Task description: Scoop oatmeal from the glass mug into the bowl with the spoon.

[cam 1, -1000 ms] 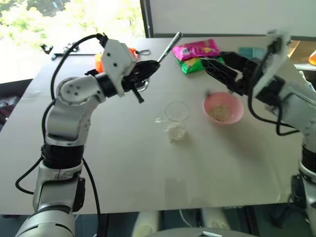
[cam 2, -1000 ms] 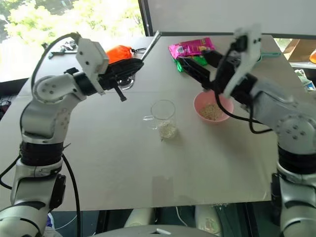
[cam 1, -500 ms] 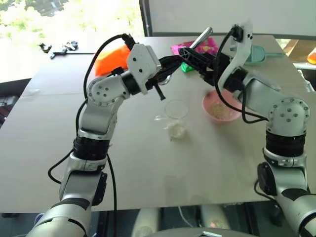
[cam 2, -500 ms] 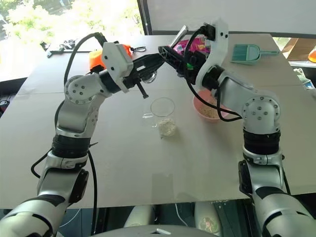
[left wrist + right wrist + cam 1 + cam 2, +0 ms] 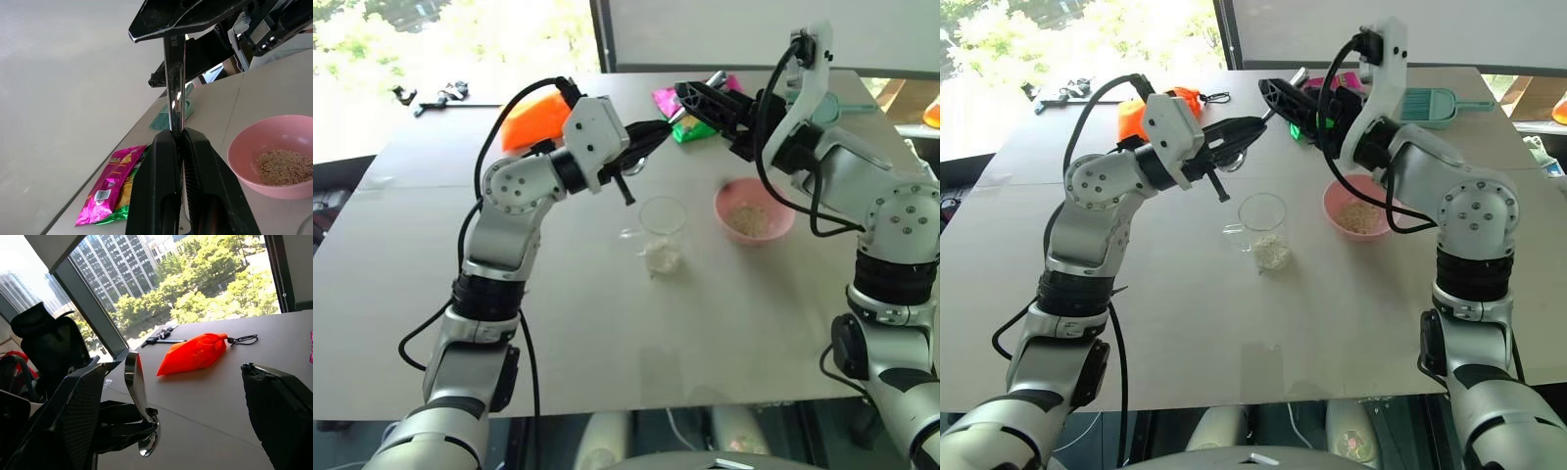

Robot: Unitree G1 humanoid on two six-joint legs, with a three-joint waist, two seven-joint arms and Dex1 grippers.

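My left gripper [image 5: 178, 134] is shut on the handle of the silver spoon [image 5: 174, 73], held up above the table's far side. In the right wrist view the spoon [image 5: 139, 396] hangs bowl down between the wide-open fingers of my right gripper [image 5: 690, 98], close to one finger. The glass mug [image 5: 663, 220] stands on the table below and between both grippers, with oatmeal [image 5: 664, 259] at its bottom. To its right sits the pink bowl [image 5: 781, 227], holding more oatmeal [image 5: 286, 166].
An orange bag [image 5: 533, 116] lies at the back left, with black tools [image 5: 435, 95] beyond it. Pink and green snack packets [image 5: 110, 188] and a teal dustpan [image 5: 1425, 103] lie at the back right. A window runs behind the table.
The two arms have come together over the far side of the table. My right gripper swung in to the left and its open fingers now stand around the spoon's handle.
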